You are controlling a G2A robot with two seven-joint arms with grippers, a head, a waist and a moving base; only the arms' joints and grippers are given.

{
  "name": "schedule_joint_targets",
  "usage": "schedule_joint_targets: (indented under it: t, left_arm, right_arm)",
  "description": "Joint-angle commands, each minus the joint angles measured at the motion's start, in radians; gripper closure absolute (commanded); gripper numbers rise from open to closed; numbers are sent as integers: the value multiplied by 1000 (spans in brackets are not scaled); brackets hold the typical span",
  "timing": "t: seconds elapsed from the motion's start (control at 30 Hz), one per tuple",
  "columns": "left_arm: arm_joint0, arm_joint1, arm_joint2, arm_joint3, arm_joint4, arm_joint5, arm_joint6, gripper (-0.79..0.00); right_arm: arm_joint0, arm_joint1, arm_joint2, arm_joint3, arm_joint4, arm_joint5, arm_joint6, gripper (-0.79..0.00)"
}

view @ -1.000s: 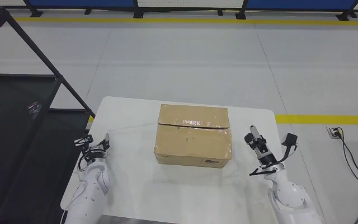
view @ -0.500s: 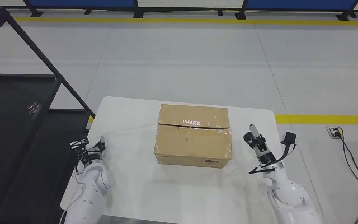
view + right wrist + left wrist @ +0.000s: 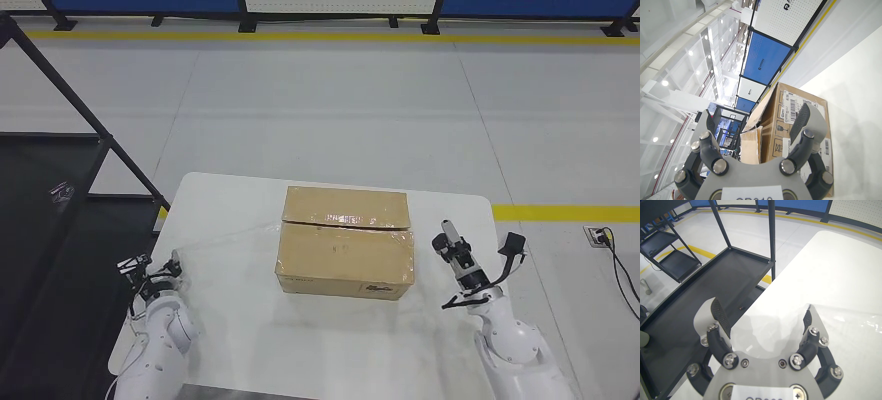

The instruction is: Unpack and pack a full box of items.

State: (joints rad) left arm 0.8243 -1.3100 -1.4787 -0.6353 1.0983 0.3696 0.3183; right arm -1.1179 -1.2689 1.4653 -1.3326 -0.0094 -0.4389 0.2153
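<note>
Change: the left gripper (image 3: 150,270) has been drawn back from the box (image 3: 345,245), out to the rim of the surface (image 3: 230,200); the right gripper (image 3: 447,243) has been eased a touch nearer the box.
Grippers: both are seen spread wide, nothing held.
Box: set mid-surface, flaps down, untouched.
Meaning: unpacking is judged not begun; opening is likely to be led from the box's right.
Edges: left of the box, the rim and a black rack (image 3: 50,200) are crowded by the left gripper.
Room: a wide stretch of surface is left between the box and the left gripper, only a narrow one by the right gripper.
</note>
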Motion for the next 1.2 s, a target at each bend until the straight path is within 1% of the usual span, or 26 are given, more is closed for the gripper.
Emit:
schedule_joint_targets:
  t: [0.0, 0.37, 0.5, 0.63, 0.8, 0.87, 0.93, 1.03, 1.1, 1.17]
  left_arm:
    - [7, 0, -5, -8, -5, 2, -2, -785]
    - [53, -2, -17, -75, -16, 28, -6, -785]
    - [83, -3, -24, -133, -22, 16, 34, -785]
    - [119, -1, -40, -216, -25, -2, 78, -785]
    - [137, 8, -61, -283, -5, -39, 58, -785]
    - [142, 12, -57, -296, 19, -87, 31, -785]
    - [151, 19, -52, -307, 47, -179, -2, -785]
    - [144, 37, -35, -301, 161, -330, -62, -785]
    - [124, 49, -23, -289, 228, -438, -86, -785]
    - [96, 57, -14, -269, 274, -524, -107, -785]
  right_arm:
    - [3, 0, -3, 1, -2, 1, 1, -785]
    - [15, -2, -12, 3, -8, 4, 6, -785]
    - [22, -2, -16, 9, -8, 4, 8, -785]
    - [26, -3, -20, 13, -8, 3, 9, -785]
    - [28, -2, -18, 16, -7, 2, 11, -785]
    - [26, -2, -14, 15, -3, -1, 12, -785]
    - [21, -1, -10, 14, -3, -4, 12, -785]
    - [18, 0, -4, 14, -1, -2, 13, -785]
    - [17, 0, -2, 11, -1, -1, 13, -785]
    - [15, 1, 0, 6, -1, 0, 13, -785]
